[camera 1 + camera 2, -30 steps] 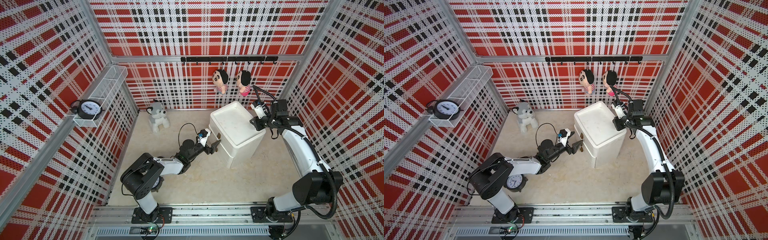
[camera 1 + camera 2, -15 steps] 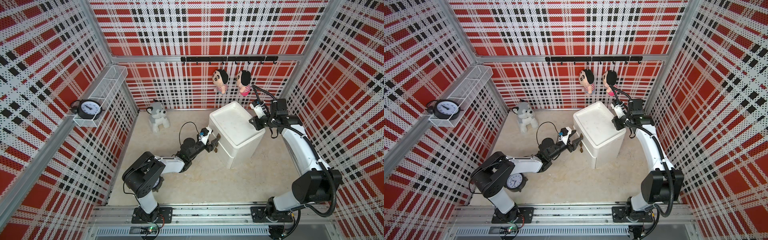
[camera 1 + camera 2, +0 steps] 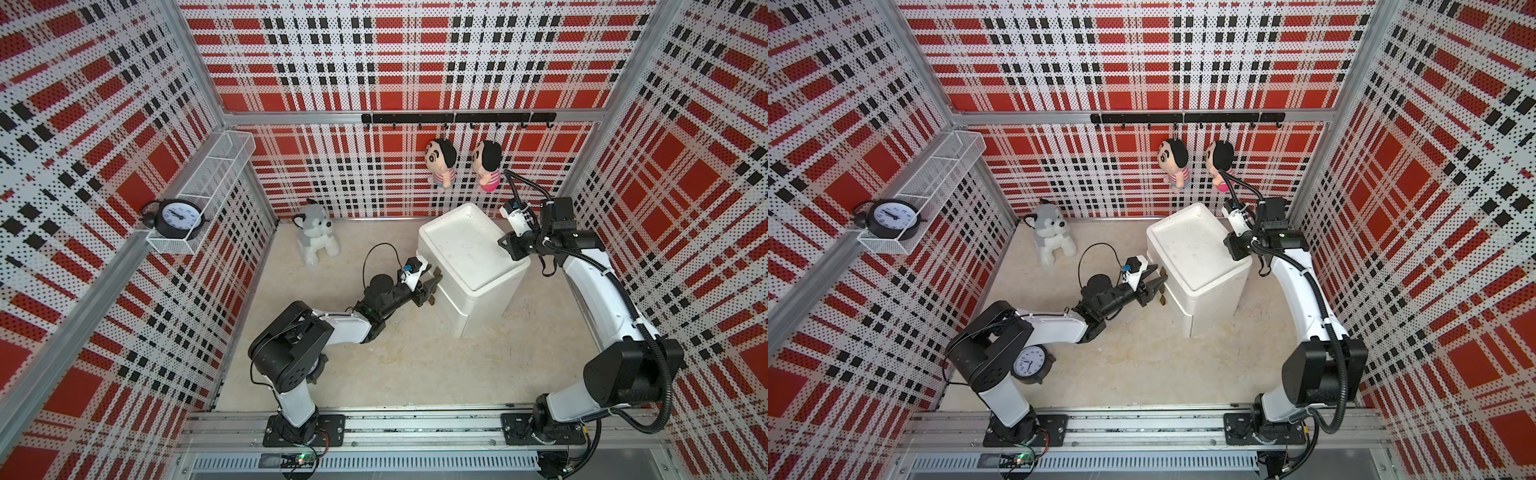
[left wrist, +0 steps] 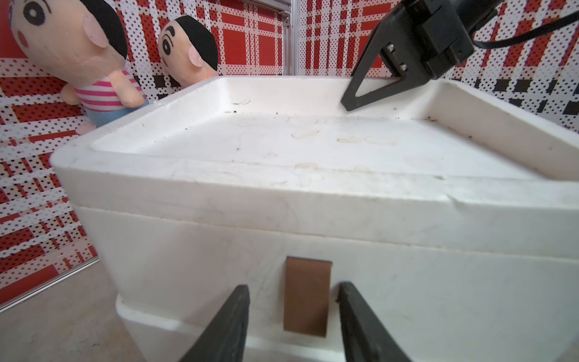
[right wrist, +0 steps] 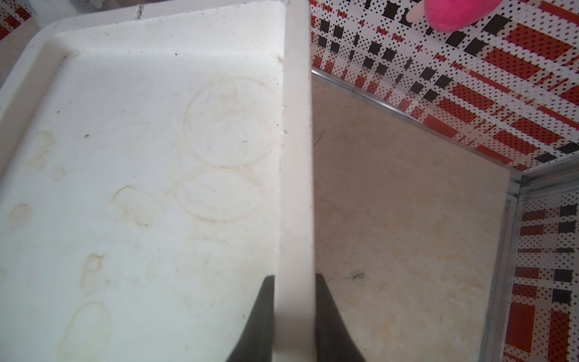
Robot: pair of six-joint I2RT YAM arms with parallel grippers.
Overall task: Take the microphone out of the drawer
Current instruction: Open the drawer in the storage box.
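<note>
Contents in a top view: one cabinet (image 3: 1192, 249), two dolls (image 3: 1173, 162), one husky (image 3: 1050, 235), two clocks (image 3: 892, 216); dial numerals were too small to read. Left wrist view: left gripper (image 4: 293, 313) jaws stood open, flanking one brown tab (image 4: 307, 296) without touching. The drawer (image 4: 438, 297) was closed, hiding the microphone. Right wrist view: right gripper (image 5: 294, 319) clamped the cabinet rim (image 5: 296, 156).

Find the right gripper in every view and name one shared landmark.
In both top views: right gripper on the white box's rim, beside its own arm.
Left wrist: the gripper across the box top, on its far rim.
Right wrist: the gripper astride the rim.
Shared landmark: that rim.
</note>
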